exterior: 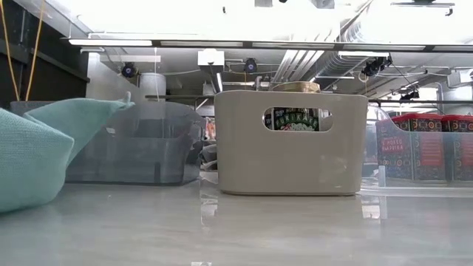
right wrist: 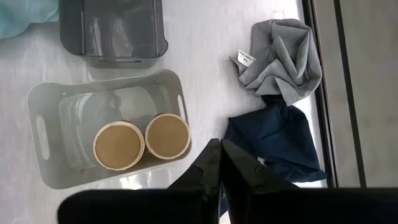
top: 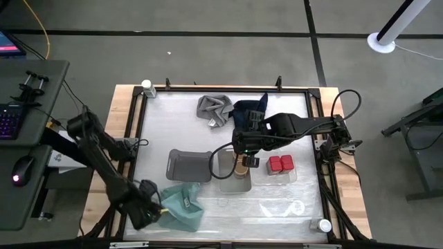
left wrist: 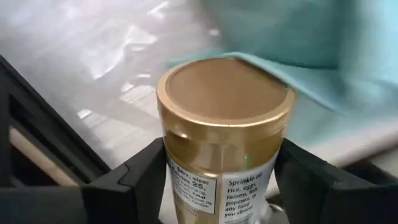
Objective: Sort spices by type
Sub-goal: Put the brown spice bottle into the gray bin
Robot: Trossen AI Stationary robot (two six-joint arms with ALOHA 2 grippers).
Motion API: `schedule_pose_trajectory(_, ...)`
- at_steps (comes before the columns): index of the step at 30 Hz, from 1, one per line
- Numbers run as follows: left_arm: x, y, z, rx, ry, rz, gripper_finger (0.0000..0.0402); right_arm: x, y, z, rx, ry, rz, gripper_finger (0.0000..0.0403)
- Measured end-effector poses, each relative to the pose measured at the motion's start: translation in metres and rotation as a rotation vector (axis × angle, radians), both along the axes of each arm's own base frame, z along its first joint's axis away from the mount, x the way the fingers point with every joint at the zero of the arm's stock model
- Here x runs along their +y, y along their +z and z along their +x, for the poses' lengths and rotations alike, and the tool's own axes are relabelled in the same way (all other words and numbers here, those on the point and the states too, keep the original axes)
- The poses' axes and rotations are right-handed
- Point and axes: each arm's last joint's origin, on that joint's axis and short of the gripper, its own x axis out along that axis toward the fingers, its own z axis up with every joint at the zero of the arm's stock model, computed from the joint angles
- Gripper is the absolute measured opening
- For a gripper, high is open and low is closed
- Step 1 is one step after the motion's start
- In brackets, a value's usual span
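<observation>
1. My left tool (left wrist: 217,186) is sitting at the desk's (top: 208,211) near left corner, beside the teal cloth (top: 183,206). Its fingers (left wrist: 134,177) are clamped on a tan-topped jar (left wrist: 224,124), held upright.
2. My right tool (right wrist: 219,163) is hovering over the light grey tray (top: 223,181) at mid-desk, fingers pressed together and holding nothing.
3. That tray is holding two tan-topped jars (right wrist: 142,141), standing side by side and touching, at one end.
4. Two red jars (top: 280,164) are sitting together in the clear tray (top: 293,178), just right of the grey one.
5. I am seeing one white-capped jar (top: 147,86) at the far left corner and another (top: 324,225) at the near right corner, the second inside the frame.
6. The dark grey tray (top: 187,166), grey cloth (top: 213,108) and navy cloth (top: 248,111) are lying apart from the jars.
</observation>
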Motion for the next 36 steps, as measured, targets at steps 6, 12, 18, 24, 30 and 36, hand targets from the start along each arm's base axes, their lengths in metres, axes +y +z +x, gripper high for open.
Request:
schedule_pose_trajectory(6,0.036,0.065,-0.012,-0.238,-0.087,0.007,0.0221,0.0,0.009,-0.001,-0.032,0.014,0.002,0.0)
schedule_pose_trajectory(12,0.077,0.122,-0.013,-0.68,-0.151,0.204,0.0221,-0.001,0.029,-0.007,-0.121,-0.012,0.034,0.0)
schedule_pose_trajectory(18,0.105,0.135,0.024,-0.855,-0.329,0.634,0.0221,-0.003,0.044,-0.025,-0.208,-0.125,0.101,0.0)
schedule_pose_trajectory(24,0.124,0.132,0.108,-0.903,-0.521,0.889,0.022,0.005,0.051,-0.038,-0.278,-0.216,0.136,0.0)
schedule_pose_trajectory(30,0.136,0.108,0.175,-1.055,-0.602,0.804,0.022,0.013,0.052,-0.042,-0.291,-0.253,0.166,0.0)
schedule_pose_trajectory(36,0.131,0.083,0.189,-1.068,-0.601,0.732,0.022,0.021,0.051,-0.046,-0.298,-0.262,0.158,0.0)
